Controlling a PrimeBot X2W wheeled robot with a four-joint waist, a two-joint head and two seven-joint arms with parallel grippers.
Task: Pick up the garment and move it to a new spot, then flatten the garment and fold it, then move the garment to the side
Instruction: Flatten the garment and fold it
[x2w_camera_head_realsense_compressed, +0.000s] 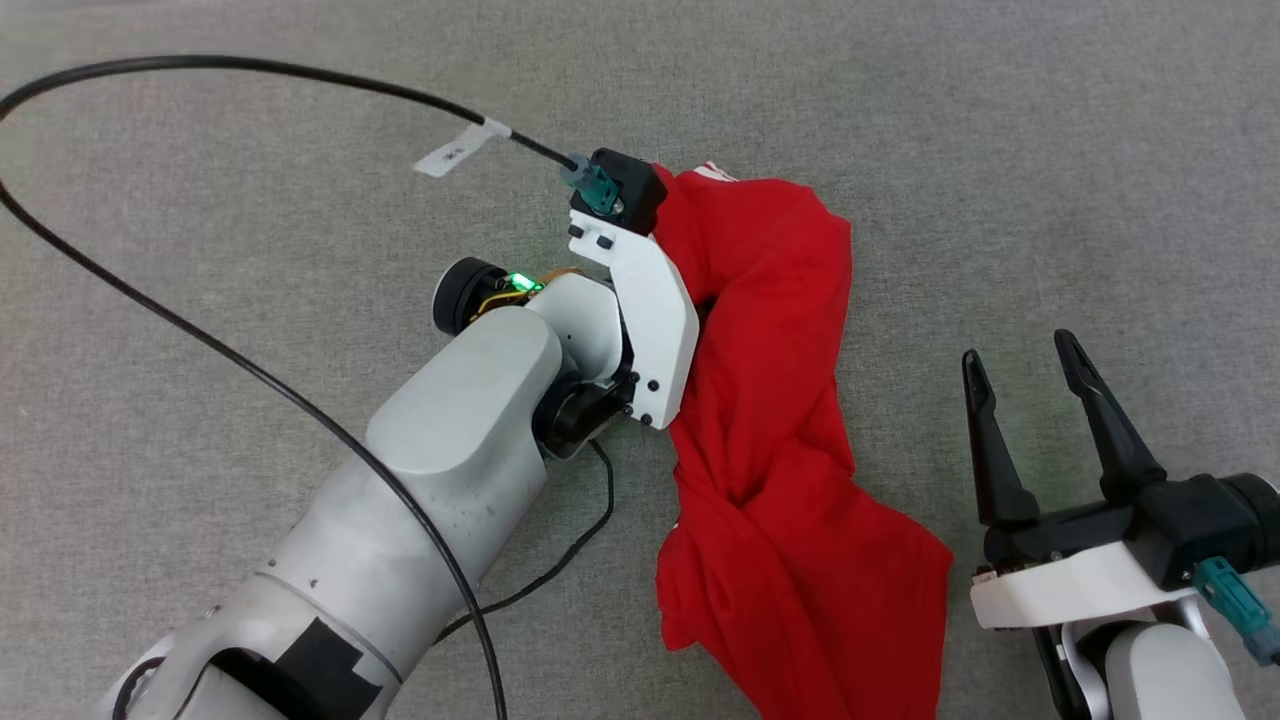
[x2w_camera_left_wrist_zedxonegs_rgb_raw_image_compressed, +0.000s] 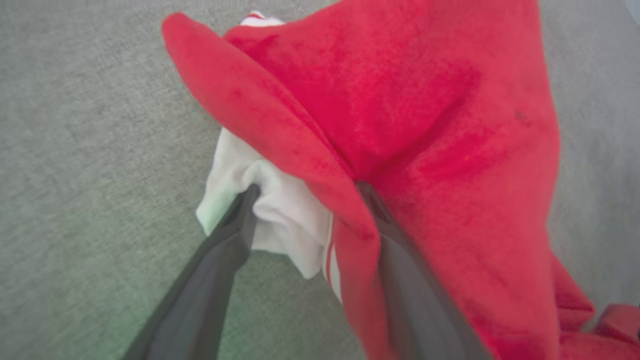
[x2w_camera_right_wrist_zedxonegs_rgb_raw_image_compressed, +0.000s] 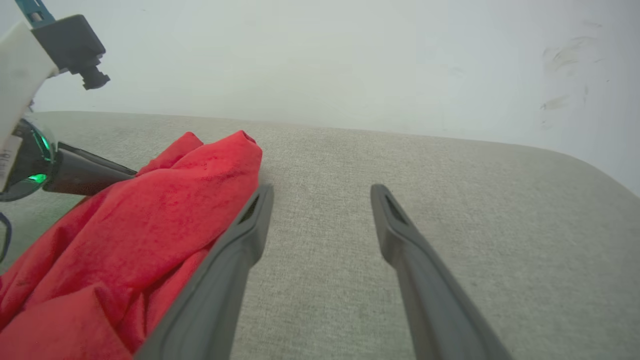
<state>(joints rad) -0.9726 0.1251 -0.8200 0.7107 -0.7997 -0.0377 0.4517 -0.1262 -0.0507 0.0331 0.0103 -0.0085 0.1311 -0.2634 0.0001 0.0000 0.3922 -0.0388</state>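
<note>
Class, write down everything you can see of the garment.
The garment is a red shirt of soft knit with a white, stripe-trimmed sleeve. It is bunched and creased, lying on the grey cloth surface. The left gripper is closing on it; the right gripper stands open beside it.

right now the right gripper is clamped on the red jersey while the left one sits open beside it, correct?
No, neither gripper is clamped on it. The left wrist view shows the left gripper closing on the red jersey, at its white sleeve. The right gripper sits open beside it above the grey surface.
</note>
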